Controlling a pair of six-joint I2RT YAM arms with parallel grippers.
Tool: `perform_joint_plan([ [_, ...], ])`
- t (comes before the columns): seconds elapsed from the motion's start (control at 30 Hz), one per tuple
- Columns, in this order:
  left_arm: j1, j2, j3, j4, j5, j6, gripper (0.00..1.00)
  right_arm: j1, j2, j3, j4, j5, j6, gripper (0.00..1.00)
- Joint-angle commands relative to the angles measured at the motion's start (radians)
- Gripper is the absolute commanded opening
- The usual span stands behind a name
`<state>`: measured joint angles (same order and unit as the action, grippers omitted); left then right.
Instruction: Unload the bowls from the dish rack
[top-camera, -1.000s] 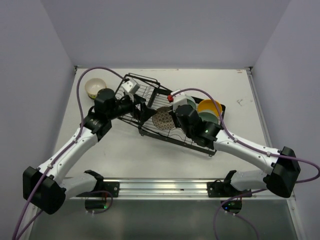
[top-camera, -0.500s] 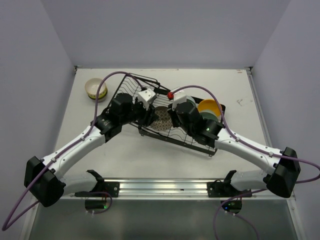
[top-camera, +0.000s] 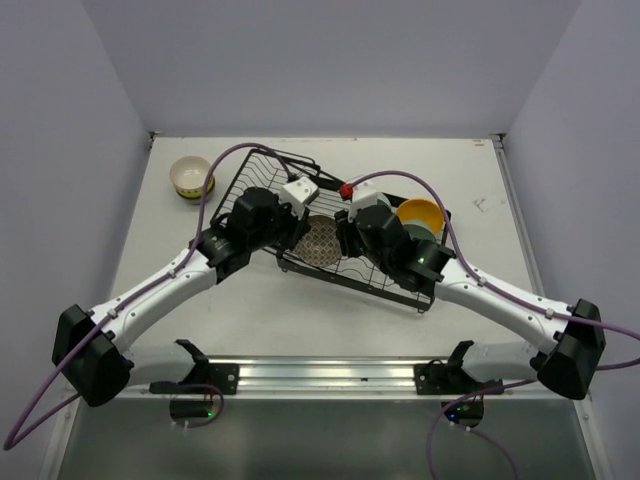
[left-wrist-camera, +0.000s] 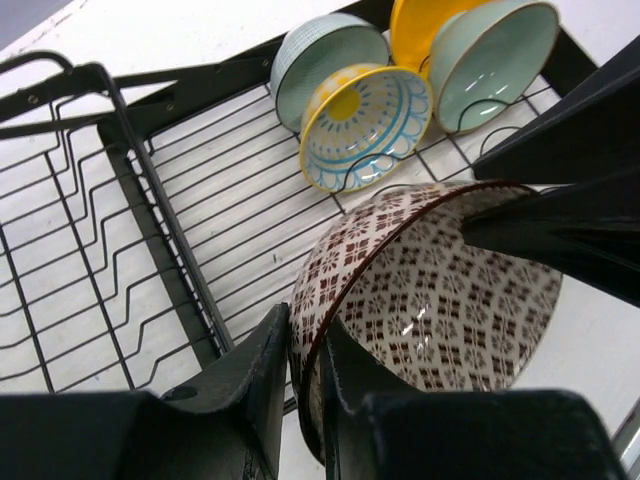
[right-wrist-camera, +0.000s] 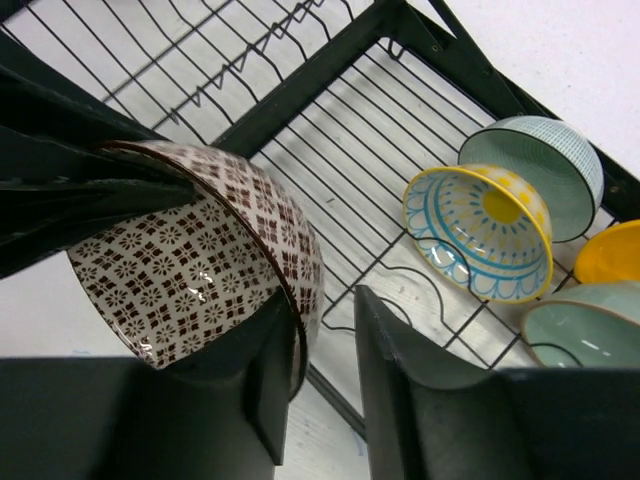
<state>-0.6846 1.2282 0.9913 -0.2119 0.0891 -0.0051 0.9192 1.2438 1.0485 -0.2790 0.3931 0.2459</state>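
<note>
While the left gripper (left-wrist-camera: 305, 328) clamps the brown-patterned bowl (left-wrist-camera: 440, 290), the right gripper (right-wrist-camera: 322, 302) straddles its rim unclenched, four bowls (left-wrist-camera: 365, 125) leaning beyond.

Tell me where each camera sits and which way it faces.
Top external: overhead from behind, looking down on table and rack; left arm and right arm show.
Left wrist: on the left arm, facing past the left claw at the patterned bowl.
Right wrist: on the right arm, facing past the right claw across the rack.
Both wrist views share that bowl.
</note>
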Motion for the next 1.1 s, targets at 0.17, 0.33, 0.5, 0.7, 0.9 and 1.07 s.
perform_joint_plan([
  [0.17,0.003,-0.015,0.026,-0.014,-0.263,-0.048,0.0,-0.003,-0.121,0.016,0.034,-0.002,0.021,0.62],
  [0.33,0.048,-0.056,0.006,0.012,-0.325,-0.075,0.0,-0.003,-0.191,-0.045,0.029,0.029,0.016,0.65],
  [0.5,0.152,-0.099,-0.002,0.025,-0.353,-0.118,0.0,-0.003,-0.276,-0.113,0.014,0.072,0.012,0.69],
  [0.7,0.31,-0.211,-0.042,0.063,-0.503,-0.154,0.0,-0.013,-0.352,-0.214,-0.015,0.142,0.029,0.73],
  [0.9,0.433,-0.259,-0.069,0.072,-0.652,-0.208,0.0,-0.031,-0.397,-0.301,-0.02,0.135,0.043,0.76],
  [1.07,0.629,-0.225,-0.066,0.019,-0.695,-0.343,0.0,-0.048,-0.44,-0.347,-0.048,0.197,0.026,0.77],
])
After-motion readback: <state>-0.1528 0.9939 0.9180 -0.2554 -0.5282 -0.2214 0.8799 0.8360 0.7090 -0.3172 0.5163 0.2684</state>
